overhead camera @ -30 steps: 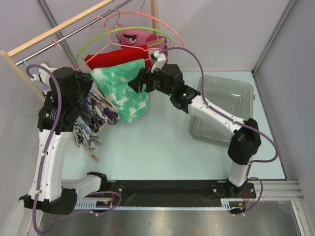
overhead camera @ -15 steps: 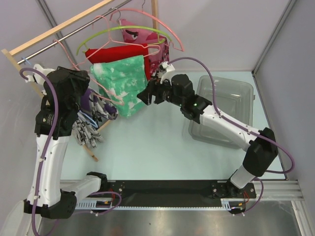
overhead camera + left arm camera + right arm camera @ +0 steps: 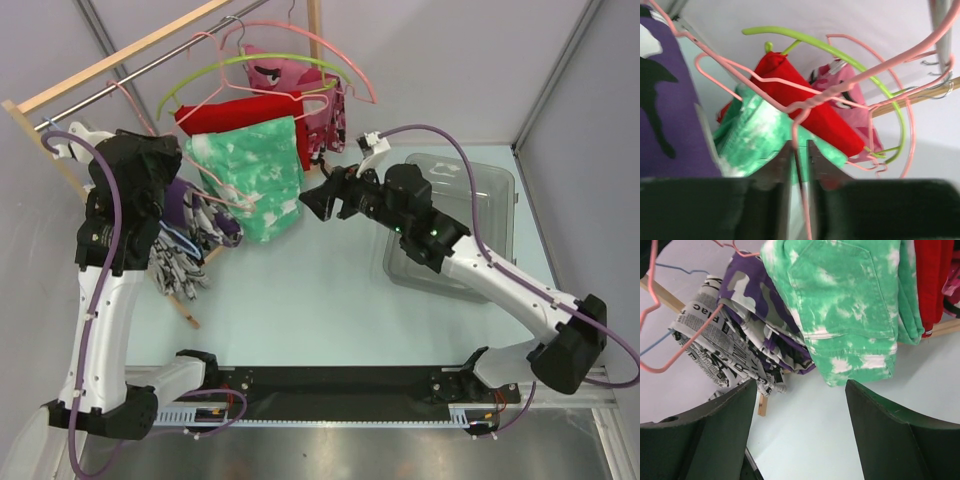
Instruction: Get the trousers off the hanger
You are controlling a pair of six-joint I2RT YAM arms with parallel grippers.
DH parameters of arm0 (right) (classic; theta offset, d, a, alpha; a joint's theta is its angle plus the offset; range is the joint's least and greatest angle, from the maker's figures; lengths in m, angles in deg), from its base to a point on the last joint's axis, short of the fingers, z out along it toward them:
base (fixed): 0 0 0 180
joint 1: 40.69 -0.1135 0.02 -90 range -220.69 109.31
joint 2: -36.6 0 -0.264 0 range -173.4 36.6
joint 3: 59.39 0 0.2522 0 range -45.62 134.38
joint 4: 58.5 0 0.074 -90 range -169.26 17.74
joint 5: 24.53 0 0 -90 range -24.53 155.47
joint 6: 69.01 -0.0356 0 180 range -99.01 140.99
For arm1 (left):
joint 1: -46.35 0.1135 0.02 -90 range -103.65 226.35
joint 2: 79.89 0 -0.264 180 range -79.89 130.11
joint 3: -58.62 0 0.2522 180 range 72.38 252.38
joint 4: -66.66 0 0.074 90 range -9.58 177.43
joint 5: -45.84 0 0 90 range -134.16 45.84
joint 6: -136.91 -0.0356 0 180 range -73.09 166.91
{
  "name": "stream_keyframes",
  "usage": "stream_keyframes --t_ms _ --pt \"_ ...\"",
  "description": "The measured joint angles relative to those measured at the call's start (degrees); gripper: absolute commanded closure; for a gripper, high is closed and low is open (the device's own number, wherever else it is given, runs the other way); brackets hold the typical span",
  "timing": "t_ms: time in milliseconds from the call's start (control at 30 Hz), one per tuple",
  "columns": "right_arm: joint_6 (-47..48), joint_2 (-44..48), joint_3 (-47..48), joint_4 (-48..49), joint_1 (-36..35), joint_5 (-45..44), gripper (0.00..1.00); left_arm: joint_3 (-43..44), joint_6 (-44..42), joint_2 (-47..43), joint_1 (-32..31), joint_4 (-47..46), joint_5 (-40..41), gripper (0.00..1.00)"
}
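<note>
Trousers, in purple camouflage cloth, hang at the left of the rack, folded over the lower wire of the hanger and crowded between a newsprint-patterned garment on the near side and a green-and-white garment on the right. The left gripper stands with its jaws narrowed to a slit, a thin strand of the pink wire running up through that slit; it appears pinched there. The right gripper hangs wide and empty over the table, just right of the green-and-white garment and clear of the trousers. Risks noted: the wire is thin and smooth, so it may slip or twist between the left jaws once the cloth is pulled. The right fingers approach from the green garment's side and could close on that cloth, or on the newsprint one, instead of the camouflage. A pull on the trousers could drag the neighbouring garments along, since all three press together. Farther back, the pink wires cross the lime-green hanger and a red garment below the rail, so a tug could hook one hanger on another or unseat one from the rail. One container is present: a clear plastic bin at the right of the table, partly covered by the right arm. Nothing is seen in the part that shows.
</note>
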Motion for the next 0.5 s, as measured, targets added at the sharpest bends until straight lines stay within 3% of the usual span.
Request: stream_keyframes --t_ms 133,500 --pt "0.00 3.58 -2.03 0.11 0.00 -1.14 0.22 -0.31 0.04 0.07 0.33 0.00 -0.42 0.99" --pt "0.00 6.10 -3.85 -0.04 0.00 -2.54 0.21 -0.20 -2.47 -0.70 0.52 1.16 1.44 1.00"
